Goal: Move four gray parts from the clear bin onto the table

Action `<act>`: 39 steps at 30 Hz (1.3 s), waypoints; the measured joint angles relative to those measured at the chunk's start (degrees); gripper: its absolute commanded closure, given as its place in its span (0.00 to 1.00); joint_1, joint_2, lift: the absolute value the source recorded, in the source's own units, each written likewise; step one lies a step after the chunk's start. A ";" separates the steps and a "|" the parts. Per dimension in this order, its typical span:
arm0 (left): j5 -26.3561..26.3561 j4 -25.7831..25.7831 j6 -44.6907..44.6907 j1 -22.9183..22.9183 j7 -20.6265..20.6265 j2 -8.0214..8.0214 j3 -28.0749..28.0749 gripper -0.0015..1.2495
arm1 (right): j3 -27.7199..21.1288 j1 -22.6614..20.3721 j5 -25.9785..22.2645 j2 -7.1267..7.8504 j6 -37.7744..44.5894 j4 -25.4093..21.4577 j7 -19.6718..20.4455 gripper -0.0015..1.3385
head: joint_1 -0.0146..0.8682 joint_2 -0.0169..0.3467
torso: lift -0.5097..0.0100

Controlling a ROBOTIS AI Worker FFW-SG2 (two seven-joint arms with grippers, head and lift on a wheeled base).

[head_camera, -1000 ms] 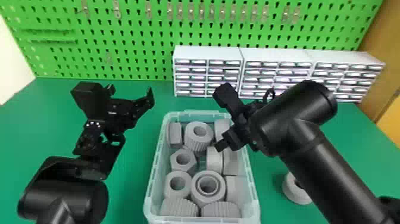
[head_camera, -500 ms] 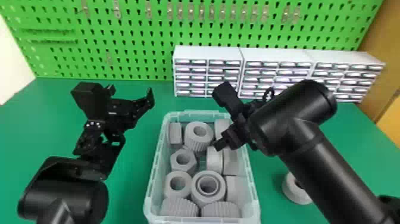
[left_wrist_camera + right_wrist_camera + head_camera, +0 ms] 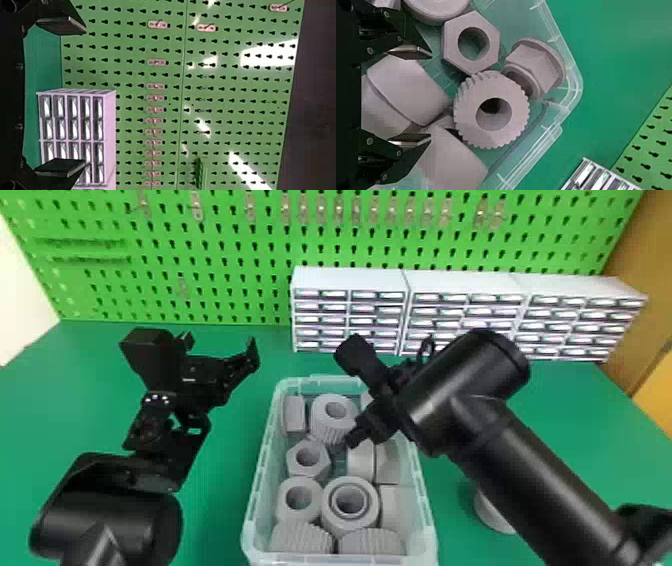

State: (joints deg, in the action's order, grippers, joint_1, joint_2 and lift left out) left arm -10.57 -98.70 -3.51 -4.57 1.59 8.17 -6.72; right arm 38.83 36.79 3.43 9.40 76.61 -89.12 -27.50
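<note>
grippers and gray parts at the clear bin

the clear plastic bin (image 3: pixel 255 495) stands on the green table (image 3: pixel 220 515), holding gray parts: a ridged ring (image 3: pixel 320 422) at the far end, a hexagonal nut (image 3: pixel 293 458) on the left. one round gray part (image 3: pixel 489 515) lies on the table, right of the bin. the right gripper (image 3: pixel 354 436) is over the bin, fingers apart; the left gripper (image 3: pixel 221 345), left of the bin, also has its fingers apart. white drawer cabinets (image 3: pixel 350 281) stand at the far side.

No readable text, labels, numbers or signs anywhere in the views.
</note>
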 measured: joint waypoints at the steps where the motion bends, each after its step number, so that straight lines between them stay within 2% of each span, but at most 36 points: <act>1: 0.01 0.00 0.00 0.00 0.00 0.00 -0.02 0.09 | 0.41 0.31 0.06 -0.12 -0.64 0.71 -0.08 0.39 | 0.79 0.12 | 0.89; 23: 0.02 0.10 -0.14 0.00 0.07 0.00 -0.16 0.09 | 4.56 4.67 0.20 -2.65 -11.94 13.19 -0.01 0.38 | 0.79 0.12 | 0.89; 32: 0.02 0.18 -0.19 0.00 0.08 0.00 -0.17 0.09 | 6.61 5.82 -2.55 -3.60 -20.23 19.24 0.08 0.38 | 0.79 0.12 | 0.89; 39: 0.02 0.18 -0.18 0.00 0.16 0.00 -0.15 0.09 | 7.86 6.82 -2.80 -4.02 -24.24 21.98 1.42 0.38 | 0.79 0.12 | 0.89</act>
State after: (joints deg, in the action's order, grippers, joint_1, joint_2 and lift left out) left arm -10.55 -98.52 -3.69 -4.57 1.75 8.17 -6.87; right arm 46.68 43.61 0.64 5.38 52.37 -67.14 -26.07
